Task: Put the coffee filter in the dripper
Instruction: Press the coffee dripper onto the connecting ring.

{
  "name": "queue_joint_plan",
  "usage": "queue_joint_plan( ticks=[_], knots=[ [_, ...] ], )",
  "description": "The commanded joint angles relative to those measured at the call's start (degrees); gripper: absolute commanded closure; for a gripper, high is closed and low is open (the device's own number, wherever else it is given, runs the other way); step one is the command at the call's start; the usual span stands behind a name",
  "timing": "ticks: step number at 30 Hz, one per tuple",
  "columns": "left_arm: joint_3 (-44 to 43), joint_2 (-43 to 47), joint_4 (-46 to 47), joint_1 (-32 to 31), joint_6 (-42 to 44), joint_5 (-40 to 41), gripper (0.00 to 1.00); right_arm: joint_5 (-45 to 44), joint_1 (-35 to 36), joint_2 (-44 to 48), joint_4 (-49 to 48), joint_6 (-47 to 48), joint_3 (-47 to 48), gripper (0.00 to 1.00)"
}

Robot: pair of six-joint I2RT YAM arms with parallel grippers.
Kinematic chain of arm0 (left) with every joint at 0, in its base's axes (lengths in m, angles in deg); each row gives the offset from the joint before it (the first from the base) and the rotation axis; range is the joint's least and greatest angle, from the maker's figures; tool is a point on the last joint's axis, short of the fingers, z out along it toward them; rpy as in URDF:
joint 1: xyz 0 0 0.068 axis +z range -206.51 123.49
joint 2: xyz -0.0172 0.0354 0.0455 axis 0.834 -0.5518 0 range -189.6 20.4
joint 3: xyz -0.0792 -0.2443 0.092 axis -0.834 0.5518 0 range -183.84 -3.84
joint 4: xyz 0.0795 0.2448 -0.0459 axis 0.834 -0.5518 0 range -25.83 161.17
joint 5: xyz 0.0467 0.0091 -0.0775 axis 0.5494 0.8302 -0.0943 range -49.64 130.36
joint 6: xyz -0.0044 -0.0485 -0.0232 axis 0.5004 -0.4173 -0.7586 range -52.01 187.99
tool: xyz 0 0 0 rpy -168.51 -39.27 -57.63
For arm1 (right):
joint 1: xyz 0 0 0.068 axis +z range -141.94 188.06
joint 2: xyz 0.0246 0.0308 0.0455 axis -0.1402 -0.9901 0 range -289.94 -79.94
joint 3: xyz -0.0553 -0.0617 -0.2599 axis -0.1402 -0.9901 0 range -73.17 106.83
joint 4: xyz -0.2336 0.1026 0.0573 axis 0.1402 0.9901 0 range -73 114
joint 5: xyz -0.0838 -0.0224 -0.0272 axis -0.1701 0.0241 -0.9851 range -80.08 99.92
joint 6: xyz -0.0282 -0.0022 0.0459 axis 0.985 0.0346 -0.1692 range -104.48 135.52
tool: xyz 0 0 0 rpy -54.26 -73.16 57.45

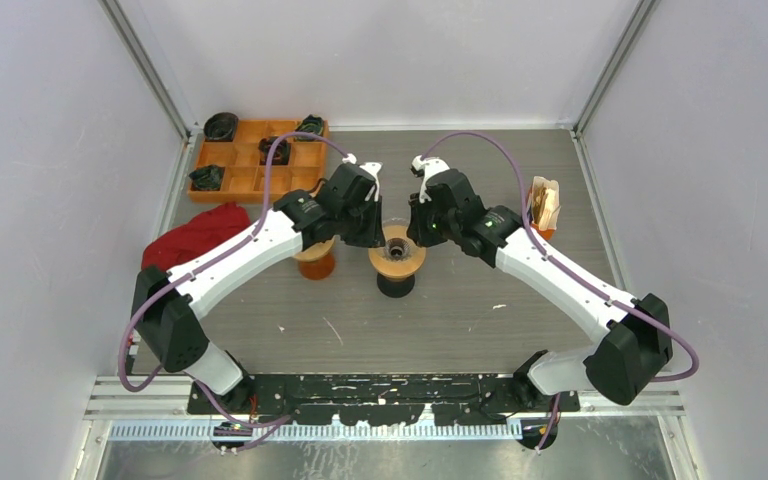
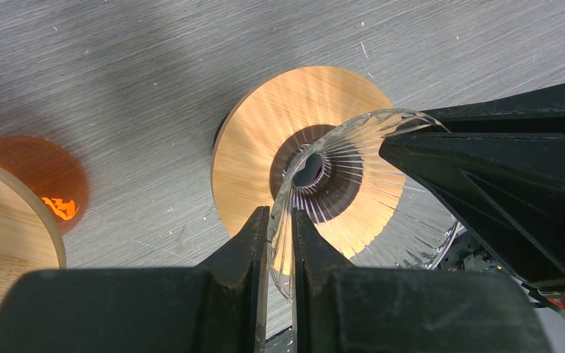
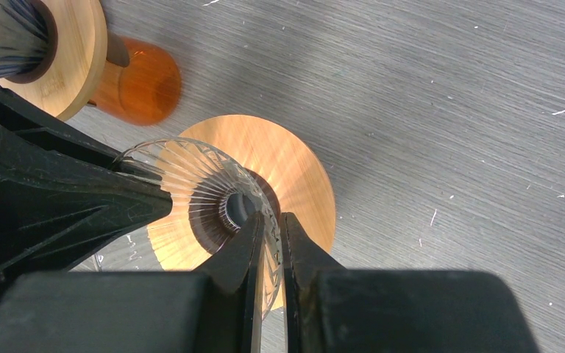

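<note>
Grey table [image 1: 460, 310], frame centre: left gripper [image 2: 280, 213] and right gripper [image 3: 271, 217] each pinch the glass dripper [image 2: 353, 184] by its rim. Probably the brown stack at right, the coffee filter [image 1: 545, 204] is not yet placed.

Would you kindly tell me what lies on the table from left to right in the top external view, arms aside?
red cloth → orange vessel with wooden top → dripper → stack of coffee filters. The orange tray is left out, since it overlaps the cloth.
</note>
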Motion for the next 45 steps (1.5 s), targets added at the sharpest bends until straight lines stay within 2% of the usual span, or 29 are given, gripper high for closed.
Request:
queue_joint_plan(
  ticks=[1,13,21,24,31,45],
  knots=[
    [-0.9,-0.2,-3.4,-2.2,2.8,-6.1,0.9,-7.1,0.1,-10.8,12.7,3.0,-8.0,0.99],
    [-0.7,-2.7,-3.8,-2.2,3.3,-6.4,0.9,-8.3,0.2,-12.8,12.2,2.7,-9.8,0.99],
    [-0.5,-0.3,-3.4,-2.2,3.3,-3.7,0.89,-6.0,0.2,-6.8,13.9,2.7,-4.9,0.98],
    [-1.2,-0.6,-3.9,-2.2,3.5,-3.2,0.88,-5.4,0.2,-6.2,14.2,2.8,-2.8,0.91],
    [-1.9,-0.1,-3.9,-2.2,3.5,-1.9,0.77,-4.7,0.2,-6.4,14.5,3.1,1.6,0.74],
    [-5.1,1.3,-4.2,-1.4,4.3,0.5,0.6,-2.7,0.2,-4.5,15.4,4.2,12.5,0.59]
  ],
)
